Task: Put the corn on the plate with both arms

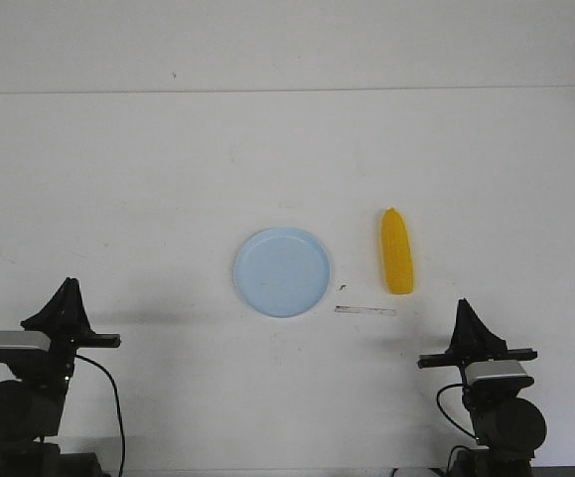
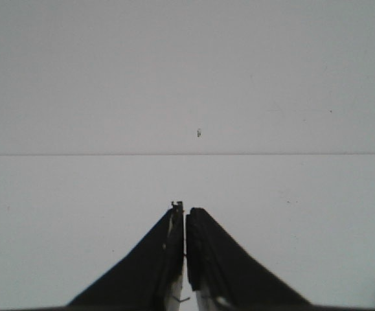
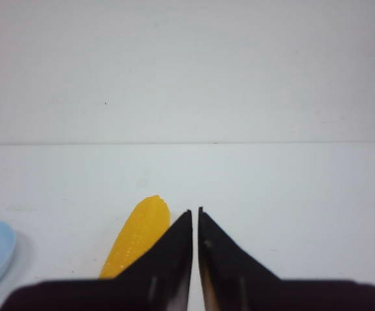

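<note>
A white desk (image 1: 168,179) seen from the robot's side, with two black arms parked at the near edge, one at each corner. The left claw (image 1: 69,285) and the right claw (image 1: 465,304) both have their fingers pressed nearly together, holding nothing. A pale blue plate (image 1: 282,271) sits empty near the middle of the desk. A yellow corn (image 1: 397,251) lies flat just to the right of it, not touching, its pointed tip aimed away from the robot. The right wrist view shows the corn close ahead of that claw. The task looks unstarted: neither arm has reached out. The next move probably calls for the right claw to open wide, come down over the cob and close across it. A short pale strip (image 1: 365,311) lies on the desk near the corn's blunt end. A plain white wall (image 1: 287,40) stands behind the desk.
</note>
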You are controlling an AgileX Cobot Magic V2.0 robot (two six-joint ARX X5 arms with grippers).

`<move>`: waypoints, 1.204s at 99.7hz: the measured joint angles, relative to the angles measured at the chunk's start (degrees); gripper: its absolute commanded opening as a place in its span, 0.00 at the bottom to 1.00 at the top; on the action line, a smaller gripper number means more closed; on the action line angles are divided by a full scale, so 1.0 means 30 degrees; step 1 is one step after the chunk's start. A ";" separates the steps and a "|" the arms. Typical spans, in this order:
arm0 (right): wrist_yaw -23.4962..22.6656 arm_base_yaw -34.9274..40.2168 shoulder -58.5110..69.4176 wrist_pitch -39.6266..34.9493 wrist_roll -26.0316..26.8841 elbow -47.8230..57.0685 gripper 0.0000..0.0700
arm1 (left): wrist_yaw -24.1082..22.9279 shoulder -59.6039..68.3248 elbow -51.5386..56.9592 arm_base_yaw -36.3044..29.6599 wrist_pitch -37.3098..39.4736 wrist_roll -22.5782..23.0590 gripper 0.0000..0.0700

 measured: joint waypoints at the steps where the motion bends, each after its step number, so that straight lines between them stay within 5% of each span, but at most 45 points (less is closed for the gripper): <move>1: 0.0000 0.0007 0.0000 0.0000 0.0000 0.0000 0.02 | 0.0000 -0.0153 -0.0080 0.0000 0.0000 0.0000 0.00; 120: 0.0000 0.0000 0.0000 0.0000 0.0000 0.0000 0.02 | -0.0342 -0.3228 -0.0780 0.0000 -0.0415 -0.0007 0.01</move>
